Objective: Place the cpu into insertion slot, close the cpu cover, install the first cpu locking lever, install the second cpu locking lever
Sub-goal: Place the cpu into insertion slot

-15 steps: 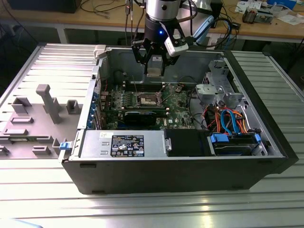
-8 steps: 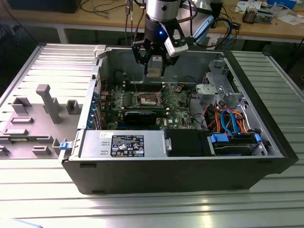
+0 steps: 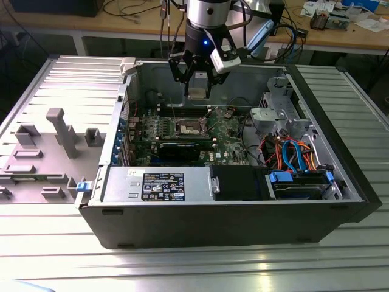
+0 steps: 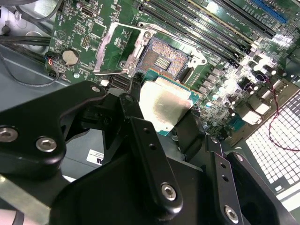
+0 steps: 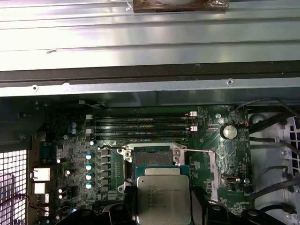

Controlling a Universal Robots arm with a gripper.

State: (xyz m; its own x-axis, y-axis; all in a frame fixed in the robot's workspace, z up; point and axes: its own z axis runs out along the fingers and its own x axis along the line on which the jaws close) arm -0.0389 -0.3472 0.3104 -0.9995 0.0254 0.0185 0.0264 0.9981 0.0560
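My gripper (image 3: 197, 85) hangs inside the open computer case, shut on the cpu (image 3: 197, 87), a flat square chip with a dull silver top. In both wrist views the cpu (image 4: 164, 105) (image 5: 163, 199) sits between the black fingers (image 4: 143, 126), held by its edges. Below it, and apart from it, lies the insertion slot (image 4: 164, 57) (image 5: 152, 158) (image 3: 187, 126), dark in the middle and uncovered. The cpu cover (image 4: 115, 49), a thin silvery frame, stands swung up beside the slot.
The green board holds long memory slots (image 5: 140, 124) beyond the socket and a black expansion card (image 3: 182, 148) in front of it. A power supply (image 3: 158, 182) and a drive cage with coloured cables (image 3: 298, 158) line the case. Grey fixtures (image 3: 61, 131) stand at the exterior view's left.
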